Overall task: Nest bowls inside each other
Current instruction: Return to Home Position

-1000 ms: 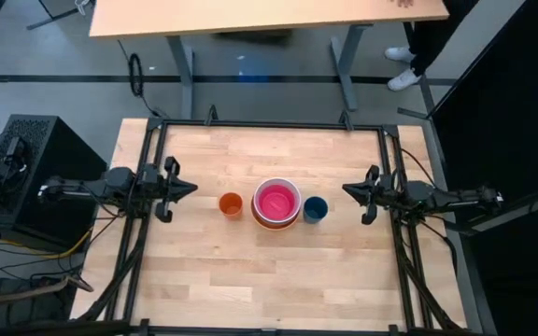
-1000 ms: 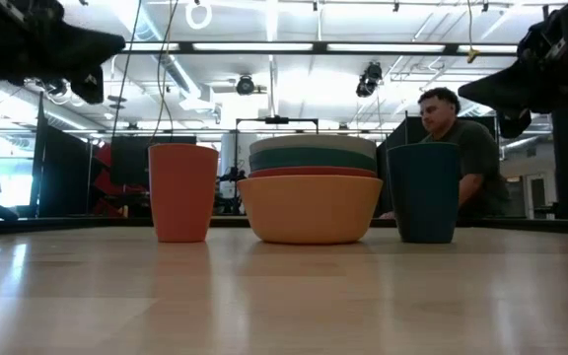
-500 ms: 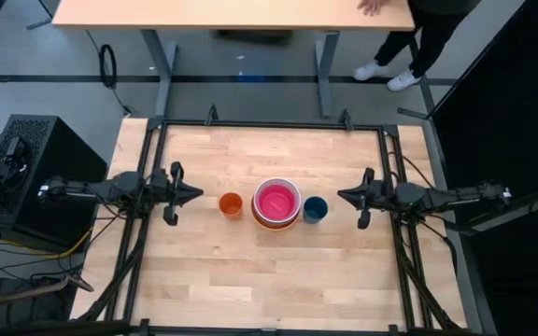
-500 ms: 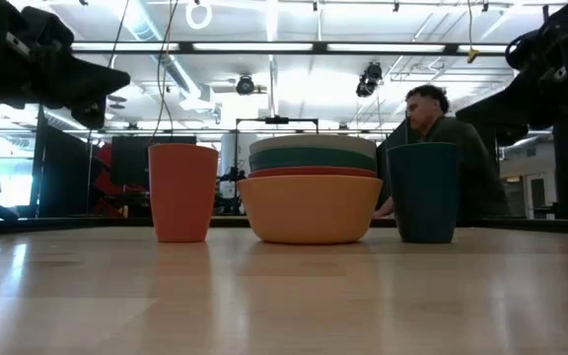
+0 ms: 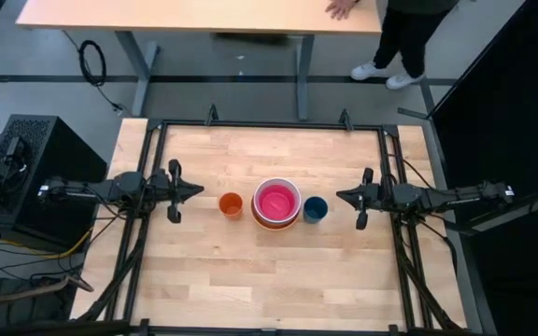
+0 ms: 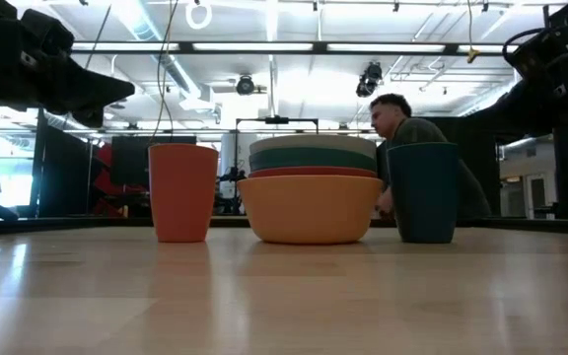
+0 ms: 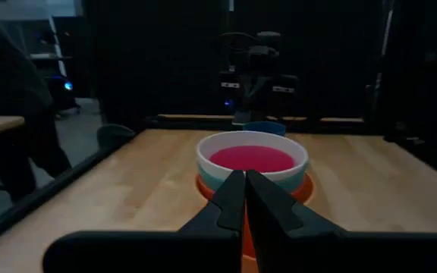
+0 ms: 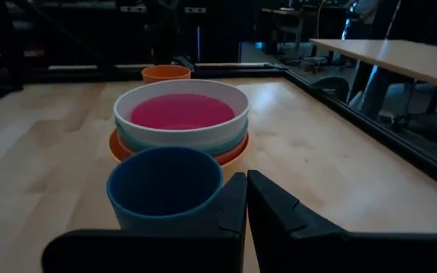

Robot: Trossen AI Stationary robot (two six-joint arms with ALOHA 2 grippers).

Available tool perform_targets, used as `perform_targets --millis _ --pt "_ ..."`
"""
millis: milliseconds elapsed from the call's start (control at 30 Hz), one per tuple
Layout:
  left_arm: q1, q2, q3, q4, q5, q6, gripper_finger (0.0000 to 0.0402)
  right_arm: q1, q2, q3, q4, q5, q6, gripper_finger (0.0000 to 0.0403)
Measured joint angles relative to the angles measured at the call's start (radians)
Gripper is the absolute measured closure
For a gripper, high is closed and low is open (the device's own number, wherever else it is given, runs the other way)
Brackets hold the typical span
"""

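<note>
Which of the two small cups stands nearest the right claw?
The dark blue cup, right of the stacked bowls; the orange cup stands on their other side.

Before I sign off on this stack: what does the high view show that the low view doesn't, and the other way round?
Only the high view: the pink bowl lying innermost, and where the left tool and right tool sit across the table, each well out to its own side of the stack. Only the low view: the layers side-on, orange-yellow bowl lowest, then red bowl, teal bowl, white bowl on top. Both: the orange cup and blue cup flanking the stack.
</note>
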State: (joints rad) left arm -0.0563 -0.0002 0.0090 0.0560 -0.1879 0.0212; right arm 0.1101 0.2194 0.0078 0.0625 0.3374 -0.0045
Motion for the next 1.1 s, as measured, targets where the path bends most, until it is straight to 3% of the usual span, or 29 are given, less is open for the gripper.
perform_targets --millis 667,1100 --pt "0.000 0.000 -0.001 0.004 0.003 0.027 0.0398 0.000 -0.003 -0.001 0.064 -0.054 -0.083 0.0403" --pt "0.000 0.000 -0.001 0.005 0.004 0.027 0.0398 0.000 -0.003 -0.001 0.063 -0.027 -0.081 0.0403"
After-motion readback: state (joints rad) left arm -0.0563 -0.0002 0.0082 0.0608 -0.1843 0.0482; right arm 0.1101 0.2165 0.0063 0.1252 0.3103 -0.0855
